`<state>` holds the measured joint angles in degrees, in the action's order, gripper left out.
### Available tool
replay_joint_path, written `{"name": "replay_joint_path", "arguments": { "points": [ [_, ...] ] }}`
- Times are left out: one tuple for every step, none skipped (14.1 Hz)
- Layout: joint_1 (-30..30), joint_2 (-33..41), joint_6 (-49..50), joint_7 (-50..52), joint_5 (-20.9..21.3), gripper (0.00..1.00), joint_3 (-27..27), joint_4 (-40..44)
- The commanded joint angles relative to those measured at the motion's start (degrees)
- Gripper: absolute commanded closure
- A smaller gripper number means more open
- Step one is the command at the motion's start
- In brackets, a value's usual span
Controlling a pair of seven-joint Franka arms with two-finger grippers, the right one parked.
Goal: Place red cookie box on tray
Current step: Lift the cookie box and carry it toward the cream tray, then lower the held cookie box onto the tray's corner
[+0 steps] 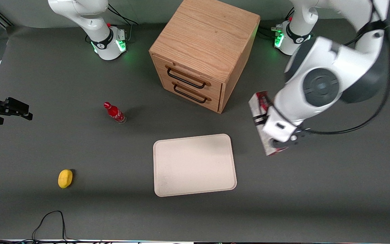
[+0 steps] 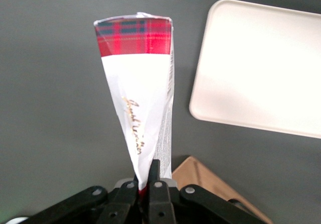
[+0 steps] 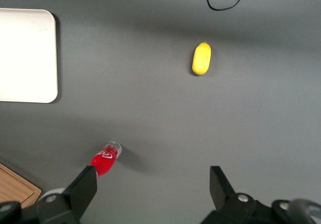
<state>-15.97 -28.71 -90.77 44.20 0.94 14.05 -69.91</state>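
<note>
The red cookie box (image 1: 258, 104) hangs above the table beside the tray (image 1: 195, 164), toward the working arm's end. My left gripper (image 1: 282, 141) is shut on it, and the arm covers the box's middle. In the left wrist view the box (image 2: 138, 83) stands edge-on, with a pale face carrying gold script and a red tartan end. The gripper (image 2: 147, 176) pinches the box near its middle between its black fingers (image 2: 155, 171). The pale beige tray (image 2: 261, 63) lies flat on the grey table with nothing on it.
A wooden two-drawer cabinet (image 1: 201, 51) stands farther from the front camera than the tray. A small red bottle (image 1: 114, 113) and a yellow object (image 1: 65, 178) lie toward the parked arm's end. A black cable (image 1: 51, 217) loops near the front edge.
</note>
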Motion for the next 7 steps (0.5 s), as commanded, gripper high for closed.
{"name": "replay_joint_path", "arguments": {
  "points": [
    [-2.5,-6.7,-2.5,1.8,-0.2,0.97,-0.3,6.8],
    [-3.4,-9.0,-3.9,1.8,-0.2,0.97,-0.4,8.0],
    [-4.4,-11.0,-6.1,1.8,0.0,0.97,-0.4,8.5],
    [-5.3,-12.8,-9.0,1.8,0.3,0.97,-0.5,8.4],
    [-5.9,-14.2,-11.2,1.7,0.6,0.97,-0.6,8.4],
    [-6.4,-15.4,-12.9,1.5,0.8,0.97,-0.6,8.5],
    [-7.1,-16.5,-14.2,1.5,0.9,0.97,-0.6,8.5]
  ]
}}
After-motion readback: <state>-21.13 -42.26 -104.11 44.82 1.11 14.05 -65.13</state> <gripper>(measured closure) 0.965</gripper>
